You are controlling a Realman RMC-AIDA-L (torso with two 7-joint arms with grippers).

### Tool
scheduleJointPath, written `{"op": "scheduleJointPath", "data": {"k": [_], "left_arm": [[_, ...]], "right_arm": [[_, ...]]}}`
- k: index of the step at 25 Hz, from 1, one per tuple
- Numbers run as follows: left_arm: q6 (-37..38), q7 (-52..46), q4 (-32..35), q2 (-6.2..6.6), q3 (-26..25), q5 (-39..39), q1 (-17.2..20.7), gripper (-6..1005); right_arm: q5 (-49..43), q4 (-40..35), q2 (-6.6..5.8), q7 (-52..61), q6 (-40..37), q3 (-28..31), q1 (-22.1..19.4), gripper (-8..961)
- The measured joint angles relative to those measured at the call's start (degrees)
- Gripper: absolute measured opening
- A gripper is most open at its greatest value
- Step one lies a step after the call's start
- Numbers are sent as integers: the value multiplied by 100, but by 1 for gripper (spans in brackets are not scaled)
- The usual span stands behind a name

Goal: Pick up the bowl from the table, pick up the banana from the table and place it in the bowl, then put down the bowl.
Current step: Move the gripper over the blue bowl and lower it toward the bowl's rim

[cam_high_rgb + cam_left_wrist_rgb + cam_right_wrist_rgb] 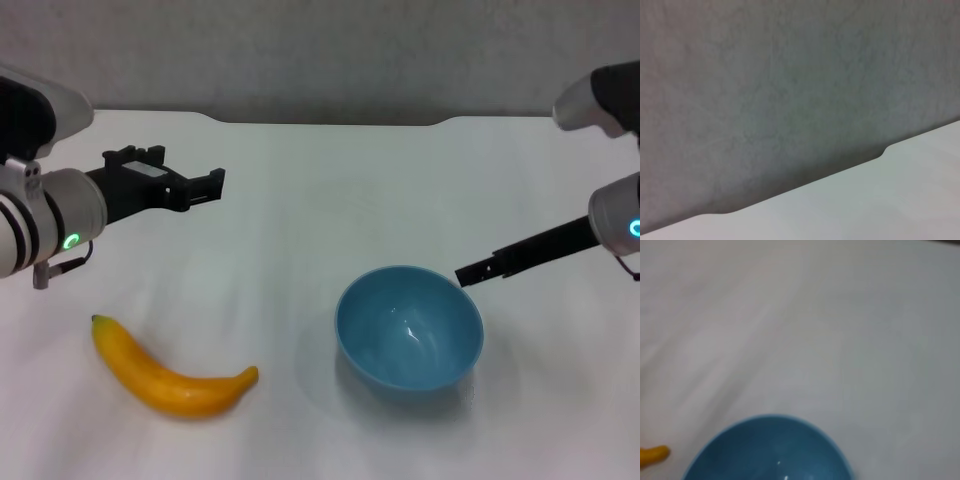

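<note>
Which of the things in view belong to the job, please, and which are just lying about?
Belonging to the job:
- round glossy light-blue bowl
- long curved yellow banana
- plain white table
- right tool, near the bowl's rim
- left tool, raised above the table

Lying about:
- nothing else

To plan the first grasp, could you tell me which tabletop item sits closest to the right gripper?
The round light-blue glossy bowl, just beside the right gripper; the curved yellow banana lies far across.

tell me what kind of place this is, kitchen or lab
Likely a lab or test bench, not a kitchen: a bare white table with a notched far edge against a plain grey wall, holding only a blue bowl and a banana, with the left gripper and right gripper above it.
</note>
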Motion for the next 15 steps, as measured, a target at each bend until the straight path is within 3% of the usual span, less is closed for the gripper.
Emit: {"op": "scheduleJointPath", "data": {"k": [15], "left_arm": [[41, -2, 9, 0, 18, -19, -43, 902]], "right_arm": [[173, 927, 35, -279, 211, -31, 185, 724]]}}
